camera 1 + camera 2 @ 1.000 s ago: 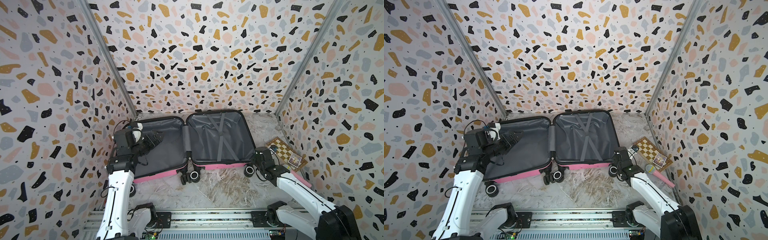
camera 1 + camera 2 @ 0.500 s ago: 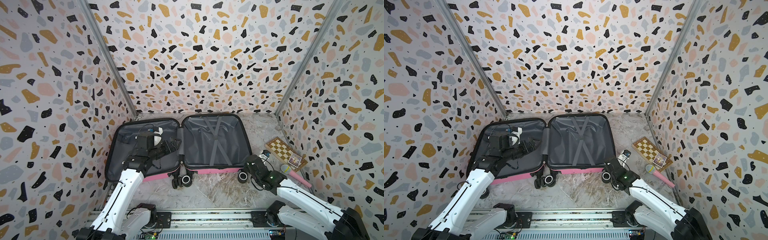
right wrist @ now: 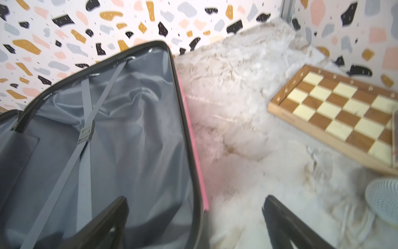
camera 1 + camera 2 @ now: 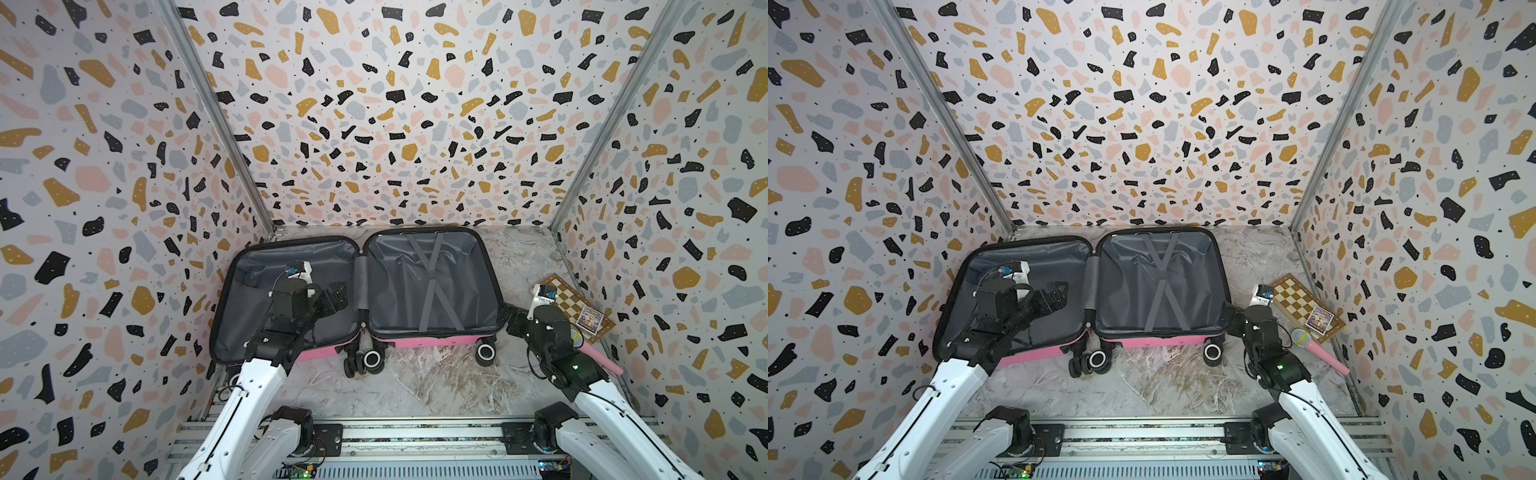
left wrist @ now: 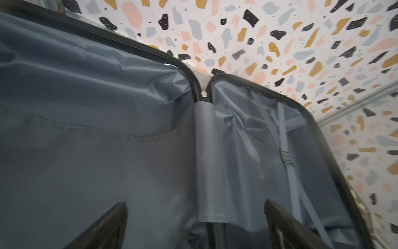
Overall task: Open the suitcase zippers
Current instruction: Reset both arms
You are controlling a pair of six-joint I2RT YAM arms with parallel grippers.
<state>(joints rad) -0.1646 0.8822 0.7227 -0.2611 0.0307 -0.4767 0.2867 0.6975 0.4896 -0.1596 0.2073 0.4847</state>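
Observation:
The pink suitcase lies flat and wide open in both top views, its grey lining facing up. The black zippers band runs round both halves' rims; I cannot make out the pulls. My left gripper hovers open over the left half near the hinge, with nothing between its fingers. My right gripper stands open at the right half's near right corner. In the right wrist view the zipper rim runs up between its fingers.
A wooden chessboard lies against the right wall with a small card on it. A pink microphone rests just in front of it, beside my right arm. The case's black wheels point toward the front on the marble floor.
My right gripper has gone from shut to wide open at the case's right edge. My left gripper has come down lower over the left half.

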